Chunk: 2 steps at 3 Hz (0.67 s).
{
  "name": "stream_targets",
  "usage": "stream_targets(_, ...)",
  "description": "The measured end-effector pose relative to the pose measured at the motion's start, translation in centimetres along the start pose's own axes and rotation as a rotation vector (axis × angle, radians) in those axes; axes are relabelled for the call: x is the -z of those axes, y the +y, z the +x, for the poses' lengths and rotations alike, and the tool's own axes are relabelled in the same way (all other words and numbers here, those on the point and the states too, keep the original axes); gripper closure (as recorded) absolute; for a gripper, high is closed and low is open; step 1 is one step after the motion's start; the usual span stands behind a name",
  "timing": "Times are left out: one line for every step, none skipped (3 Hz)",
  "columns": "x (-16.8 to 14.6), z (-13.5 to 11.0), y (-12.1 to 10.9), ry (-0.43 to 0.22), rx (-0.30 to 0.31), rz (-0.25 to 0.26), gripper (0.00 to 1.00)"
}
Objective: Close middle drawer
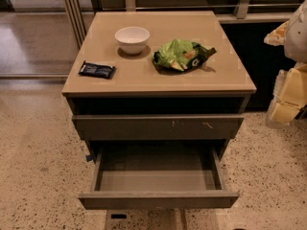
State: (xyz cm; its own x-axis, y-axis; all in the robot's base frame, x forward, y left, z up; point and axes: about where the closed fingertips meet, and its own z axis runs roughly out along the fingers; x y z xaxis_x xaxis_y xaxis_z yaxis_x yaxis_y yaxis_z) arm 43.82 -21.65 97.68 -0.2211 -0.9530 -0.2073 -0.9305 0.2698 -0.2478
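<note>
The middle drawer [158, 200] is pulled far out of the grey-brown cabinet toward me. Its plain flat front faces me low in the view and its bare box interior [157, 169] is empty. Above it sits the drawer front with pale scratch marks [158, 127], nearly flush with the cabinet. My gripper [286, 104] shows as pale cream parts at the right edge of the view, beside the cabinet's right side, apart from the open drawer and touching nothing that I can see.
On the cabinet top [225, 71] stand a white bowl [132, 39], a crumpled green chip bag [182, 54] and a dark snack packet [97, 70]. Floor shows under the open drawer. Speckled floor [33, 162] lies on both sides.
</note>
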Motion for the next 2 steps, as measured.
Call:
stream_targets(0.00, 0.00, 0.00, 0.000, 0.000, 0.000, 0.00)
stream_targets(-0.13, -0.01, 0.02, -0.003, 0.003, 0.008, 0.18)
